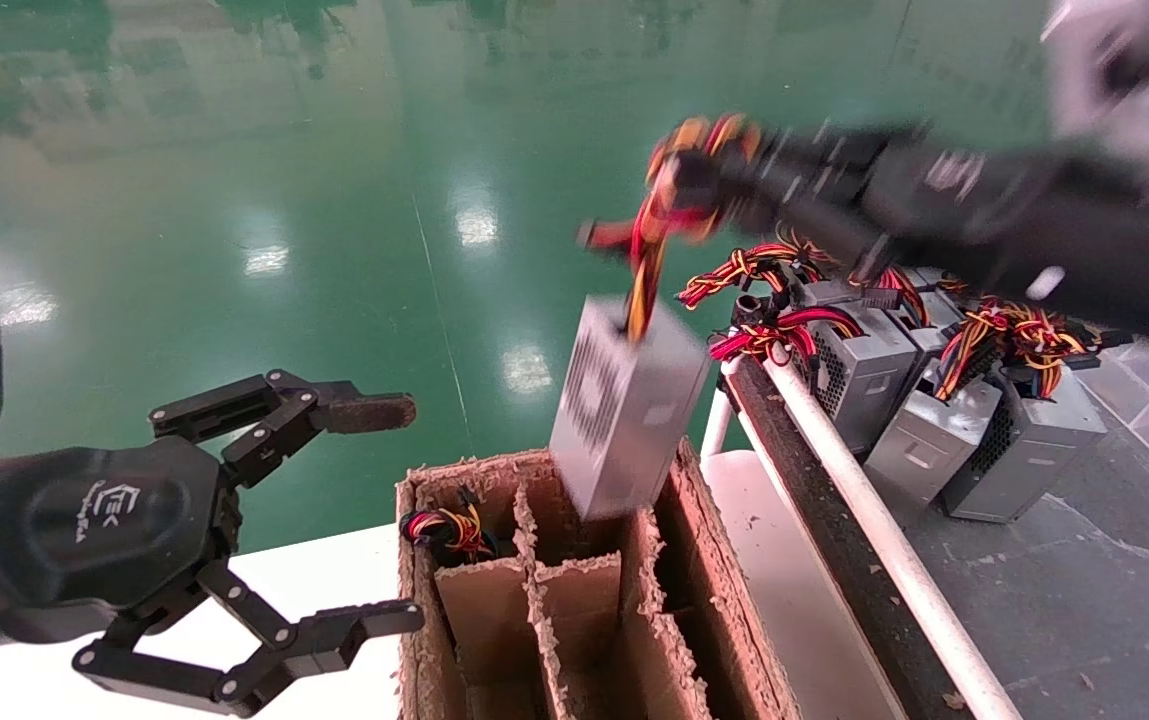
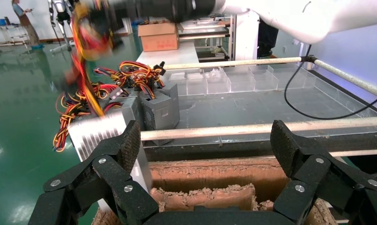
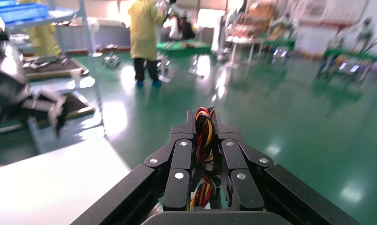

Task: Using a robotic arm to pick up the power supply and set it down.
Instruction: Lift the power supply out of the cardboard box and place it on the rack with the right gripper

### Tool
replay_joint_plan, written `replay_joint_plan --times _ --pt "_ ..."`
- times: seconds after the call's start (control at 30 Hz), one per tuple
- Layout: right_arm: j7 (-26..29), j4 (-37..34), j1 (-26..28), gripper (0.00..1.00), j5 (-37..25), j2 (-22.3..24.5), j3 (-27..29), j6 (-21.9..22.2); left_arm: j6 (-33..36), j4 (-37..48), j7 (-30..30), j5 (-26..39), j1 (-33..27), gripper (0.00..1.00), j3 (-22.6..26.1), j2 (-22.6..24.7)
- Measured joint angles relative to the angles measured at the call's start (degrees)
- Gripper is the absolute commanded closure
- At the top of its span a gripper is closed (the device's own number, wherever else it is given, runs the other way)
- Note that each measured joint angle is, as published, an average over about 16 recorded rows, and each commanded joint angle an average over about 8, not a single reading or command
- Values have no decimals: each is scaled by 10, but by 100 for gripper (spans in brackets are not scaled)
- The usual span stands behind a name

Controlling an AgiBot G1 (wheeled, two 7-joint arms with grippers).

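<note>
The power supply (image 1: 624,410), a silver box with a vented side, hangs tilted from its red, yellow and black wires (image 1: 679,200). Its lower end is just above the far side of the cardboard box (image 1: 709,560). My right gripper (image 1: 709,175), at the end of the robotic arm (image 1: 984,215), is shut on those wires high above the box. In the right wrist view the wires (image 3: 203,140) run between the closed fingers of the right gripper (image 3: 204,117). My left gripper (image 1: 409,512) stands open beside the box's left side. The left wrist view shows the left gripper (image 2: 206,145) wide open, with the power supply (image 2: 99,136) behind one finger.
The cardboard box has divider walls, and another unit's wires (image 1: 444,530) show in its far left cell. Several more power supplies (image 1: 934,420) stand on the dark belt at the right behind a white rail (image 1: 864,520). The box sits on a white table (image 1: 334,580). Green floor lies beyond.
</note>
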Motion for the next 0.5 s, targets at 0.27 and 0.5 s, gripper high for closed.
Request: replay_joint_plan --times 0.27,0.5 --pt "-46 -104 124 100 -22 12 10 -9 0 0 0 0 0 0 0 0" --pt "-109 -219 231 100 -70 35 6 5 0 0 0 0 0 0 0 0"
